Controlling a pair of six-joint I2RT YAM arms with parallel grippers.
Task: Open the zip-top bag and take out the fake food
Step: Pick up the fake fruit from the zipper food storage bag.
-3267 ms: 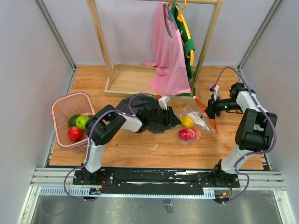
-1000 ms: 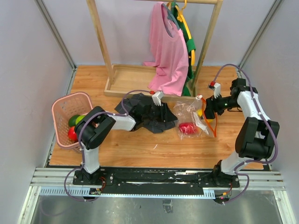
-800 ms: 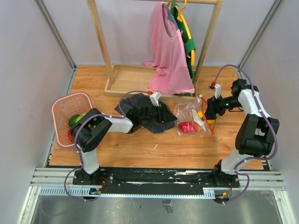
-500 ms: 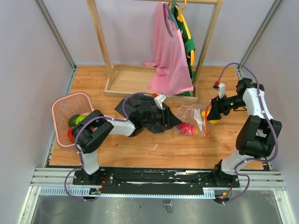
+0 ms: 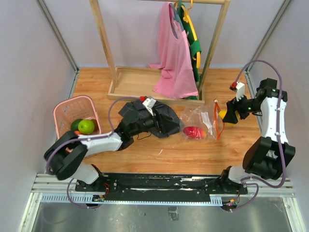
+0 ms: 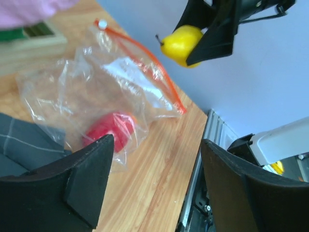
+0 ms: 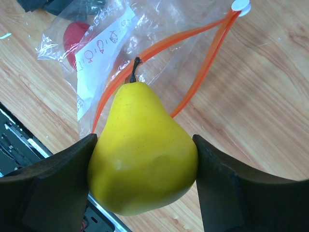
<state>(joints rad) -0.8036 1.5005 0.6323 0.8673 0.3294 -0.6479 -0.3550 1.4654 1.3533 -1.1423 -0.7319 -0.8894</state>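
Yellow plastic fills the right gripper [image 7: 143,186] — its jaws are clamped on the flanks of a yellow pear [image 7: 142,145], held in the air clear of the zip-top bag [image 5: 200,121]. That bag lies on the bench [image 5: 159,151] just beside it, orange zip mouth gaping, with a red fruit [image 5: 193,131] inside. The left gripper [image 6: 157,166] hangs empty with jaws spread, facing the bag from above the grey cloth [image 5: 166,124]. Removal looks part done; next the pear wants setting down away from the bag — then the red fruit needs fetching.

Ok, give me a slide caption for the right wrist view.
Right gripper holds a yellow pear clear of the open zip-top bag; a red fruit lies inside.
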